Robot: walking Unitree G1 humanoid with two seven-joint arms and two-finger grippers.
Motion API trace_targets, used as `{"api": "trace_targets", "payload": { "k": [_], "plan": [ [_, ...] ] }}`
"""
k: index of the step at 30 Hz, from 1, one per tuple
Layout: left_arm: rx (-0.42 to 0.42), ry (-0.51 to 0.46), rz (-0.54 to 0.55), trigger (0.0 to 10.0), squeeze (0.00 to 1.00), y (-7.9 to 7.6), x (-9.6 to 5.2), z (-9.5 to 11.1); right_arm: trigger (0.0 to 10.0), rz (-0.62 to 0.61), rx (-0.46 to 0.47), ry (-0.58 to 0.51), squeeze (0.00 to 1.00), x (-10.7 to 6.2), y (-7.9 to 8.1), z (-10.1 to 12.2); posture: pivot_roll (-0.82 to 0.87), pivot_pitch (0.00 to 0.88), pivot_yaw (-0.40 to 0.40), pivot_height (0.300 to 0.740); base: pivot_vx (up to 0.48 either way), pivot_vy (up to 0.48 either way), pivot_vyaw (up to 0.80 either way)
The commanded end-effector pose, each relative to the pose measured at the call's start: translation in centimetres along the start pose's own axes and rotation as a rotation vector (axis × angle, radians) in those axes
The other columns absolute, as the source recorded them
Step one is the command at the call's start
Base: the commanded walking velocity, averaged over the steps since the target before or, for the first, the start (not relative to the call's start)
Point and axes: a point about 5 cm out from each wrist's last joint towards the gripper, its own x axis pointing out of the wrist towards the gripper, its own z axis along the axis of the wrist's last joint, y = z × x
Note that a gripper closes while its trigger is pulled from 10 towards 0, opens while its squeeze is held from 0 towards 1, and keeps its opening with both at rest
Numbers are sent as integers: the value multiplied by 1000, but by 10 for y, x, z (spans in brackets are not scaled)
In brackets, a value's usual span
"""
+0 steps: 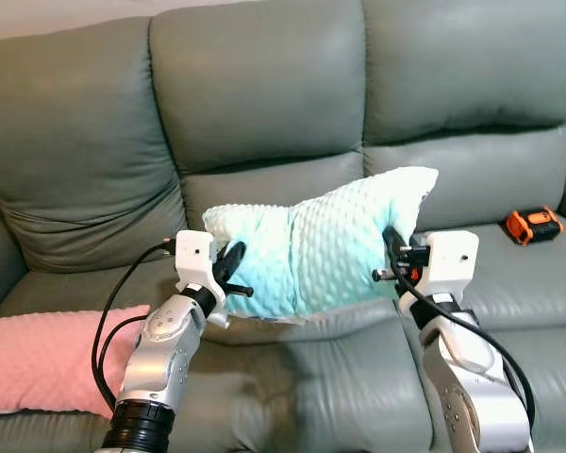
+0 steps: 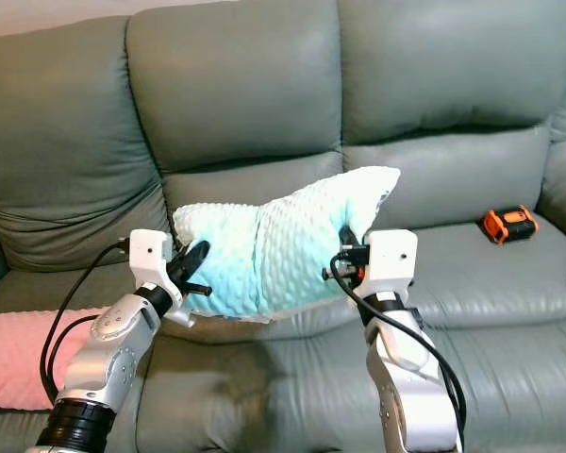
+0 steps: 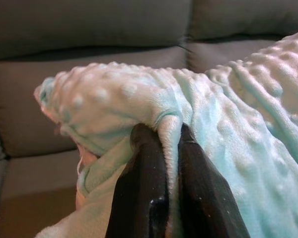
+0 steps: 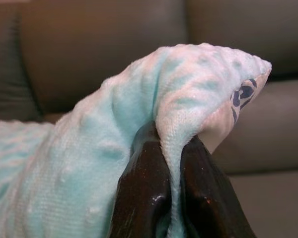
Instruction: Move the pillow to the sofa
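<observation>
Both grippers — left gripper (image 1: 234, 269) and right gripper (image 1: 393, 253) — are pinching folds of the mint pillow (image 1: 321, 243), one at each end, so it is hanging level between them. It is hovering just above the sofa (image 1: 264, 113) seat — apparently for lowering. Farther right, an orange tool (image 1: 534, 226) is lying on the cushion.

You can see the fingertips of the left gripper (image 3: 170, 148) and the right gripper (image 4: 170, 144): a fold of the mint pillow (image 1: 325, 245) sits between each pair of jaws. The pillow also hides the sofa (image 1: 264, 94) seat directly behind it. The pink pillow (image 1: 47, 359) is cut off by the frame's left edge. The orange-and-black object (image 1: 534, 226) on the right cushion is too small for you to identify. Both arms run out at the bottom edge.
</observation>
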Motion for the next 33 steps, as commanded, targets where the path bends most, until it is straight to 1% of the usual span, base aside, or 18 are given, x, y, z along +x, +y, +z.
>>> {"api": "trace_targets", "payload": {
  "k": [1,6,7,8,9,10,13,16,18,20,22,24,28,33],
  "plan": [
    [25,29,88,10000,0,17,-5,-3,10000,29,17,-19,0,1,8,4,-202,100,109,740,0,0,0],
    [19,32,76,10000,0,18,-6,-3,10000,30,17,-18,0,0,8,3,-201,101,111,740,0,0,0],
    [71,22,63,10000,0,18,-7,-1,10000,30,18,-18,0,0,9,3,-201,101,112,740,0,386,0],
    [88,19,60,10000,0,18,-7,0,10000,30,18,-18,0,0,9,3,-201,101,112,740,0,386,0],
    [70,-12,29,10000,0,16,-8,3,10000,30,19,-18,0,1,9,3,-201,101,112,740,345,0,0],
    [57,-27,20,10000,0,15,-8,5,10000,29,20,-18,0,1,9,3,-202,102,117,740,461,0,0],
    [83,6,40,10000,0,18,-8,3,10000,26,22,-19,0,0,9,3,-202,101,120,740,465,0,0],
    [80,-11,34,10000,0,18,-9,4,10000,23,24,-22,0,0,10,3,-202,101,124,740,476,0,0],
    [79,-4,64,10000,0,21,-8,4,10000,20,25,-22,0,0,10,3,-203,101,127,740,465,0,0],
    [66,1,54,10000,0,19,-7,3,10000,19,25,-22,0,0,9,3,-203,101,127,740,0,0,0],
    [58,-10,1,10000,0,13,-7,3,10000,17,26,-23,0,0,10,3,-202,102,130,740,0,0,0],
    [80,-2,-23,10000,0,8,-8,1,10000,15,27,-23,0,0,10,2,-201,103,131,740,0,0,0],
    [71,8,-16,10000,0,7,-9,-2,10000,13,27,-22,0,-1,10,2,-202,104,132,740,0,0,0],
    [81,13,11,10000,0,10,-10,-4,10000,16,25,-20,0,-1,10,2,-201,104,128,740,0,0,0]
  ]
}}
